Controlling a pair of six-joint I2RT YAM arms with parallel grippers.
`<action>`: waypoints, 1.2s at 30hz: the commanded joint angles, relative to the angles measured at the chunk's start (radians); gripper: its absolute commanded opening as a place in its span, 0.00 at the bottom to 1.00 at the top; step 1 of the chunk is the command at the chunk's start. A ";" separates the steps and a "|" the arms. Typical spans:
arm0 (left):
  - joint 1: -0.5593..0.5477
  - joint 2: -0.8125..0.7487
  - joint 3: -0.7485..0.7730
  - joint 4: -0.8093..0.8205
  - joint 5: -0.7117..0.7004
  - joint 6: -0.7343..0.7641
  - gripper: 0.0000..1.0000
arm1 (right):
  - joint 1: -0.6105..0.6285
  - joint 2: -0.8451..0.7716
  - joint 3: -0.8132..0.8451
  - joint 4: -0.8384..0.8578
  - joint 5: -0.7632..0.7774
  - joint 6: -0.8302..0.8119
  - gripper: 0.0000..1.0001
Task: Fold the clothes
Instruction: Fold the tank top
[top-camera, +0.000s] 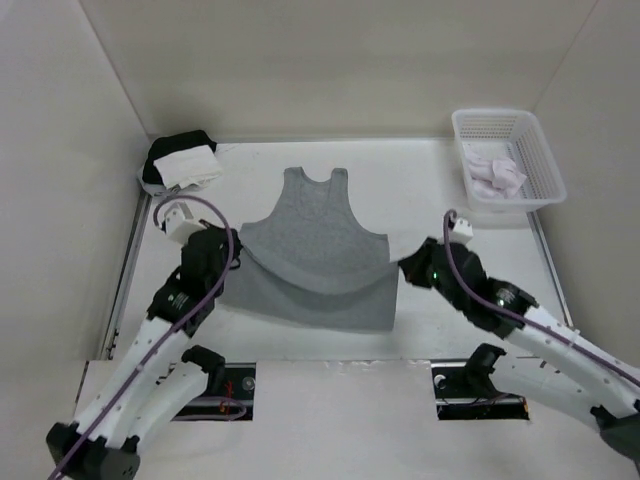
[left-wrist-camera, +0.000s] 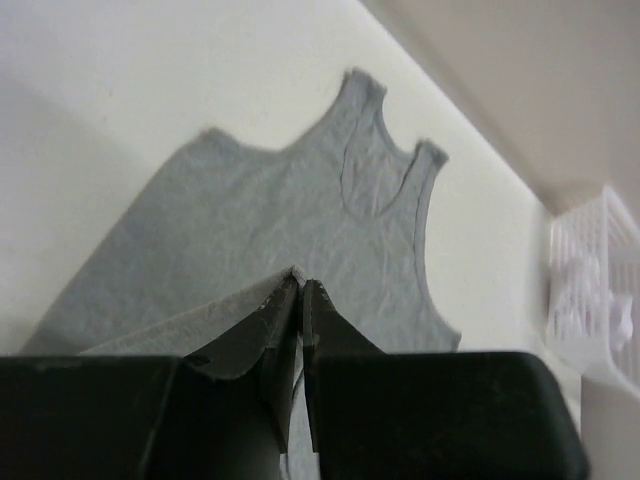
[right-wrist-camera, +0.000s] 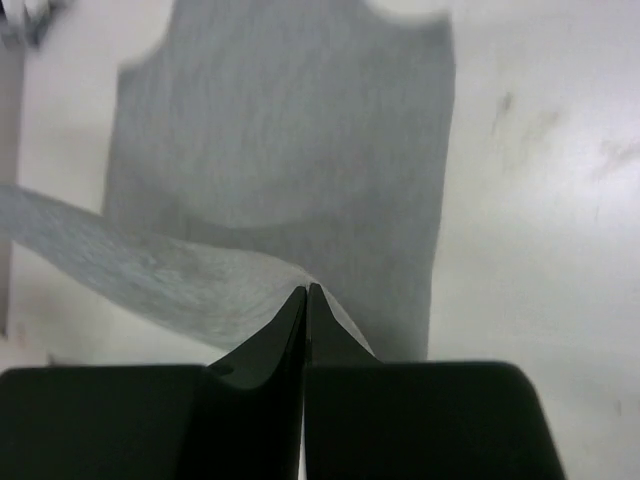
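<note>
The clothes are one heather-grey tank top (top-camera: 318, 225) lying flat mid-table, with its straps pointing to the far side. Its near hem is lifted off the table and hangs in a sagging curve between my two grippers, over the layer below. My left gripper (top-camera: 240, 262) is shut on the hem's left corner, and my right gripper (top-camera: 404, 266) is shut on the right corner. In the left wrist view the left gripper (left-wrist-camera: 301, 284) pinches a fabric edge above the tank top (left-wrist-camera: 300, 200). In the right wrist view the right gripper (right-wrist-camera: 307, 290) holds a taut grey band over the tank top (right-wrist-camera: 290, 120).
A white mesh basket (top-camera: 540, 165) stands at the far right with a pale garment (top-camera: 495, 175) inside; it also shows blurred as the basket (left-wrist-camera: 595, 290) in the left wrist view. A white-and-black cloth bundle (top-camera: 182, 160) lies in the far left corner. Walls enclose the table.
</note>
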 joint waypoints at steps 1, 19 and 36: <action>0.119 0.173 0.103 0.327 0.020 0.041 0.02 | -0.274 0.164 0.117 0.385 -0.272 -0.237 0.00; 0.395 1.130 0.637 0.591 0.325 0.098 0.44 | -0.701 1.202 0.814 0.533 -0.529 -0.245 0.52; 0.483 0.388 -0.394 0.611 0.459 -0.058 0.38 | -0.397 0.519 -0.197 0.852 -0.385 -0.133 0.11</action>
